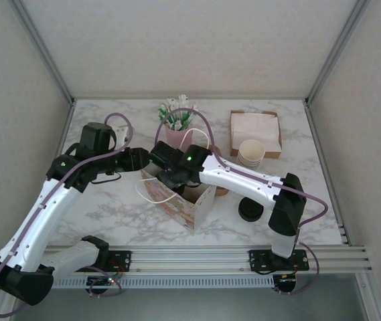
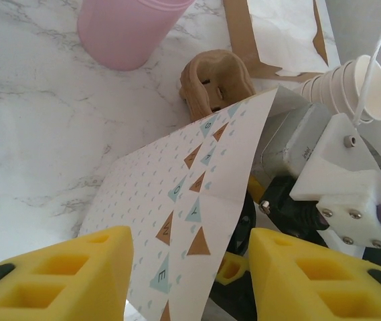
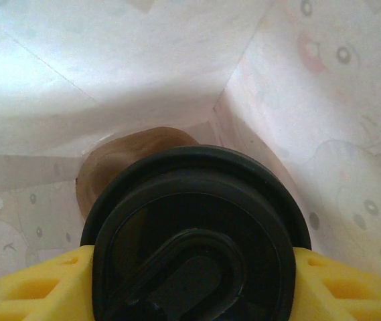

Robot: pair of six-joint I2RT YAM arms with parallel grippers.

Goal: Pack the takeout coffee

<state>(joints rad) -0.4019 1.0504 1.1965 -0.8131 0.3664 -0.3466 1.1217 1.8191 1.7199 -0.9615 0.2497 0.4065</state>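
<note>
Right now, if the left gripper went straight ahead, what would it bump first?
The bag, most likely. Its patterned paper side sits right between the left gripper's open fingers, so that paper comes first, though how far off it is is hard to judge.

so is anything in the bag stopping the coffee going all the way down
The coffee, in the right gripper, is inside the bag. Beyond it a brown shape sits at the bag's bottom corner; whether it lies inside or shows through the paper is unclear. Nothing else visible blocks it.
</note>
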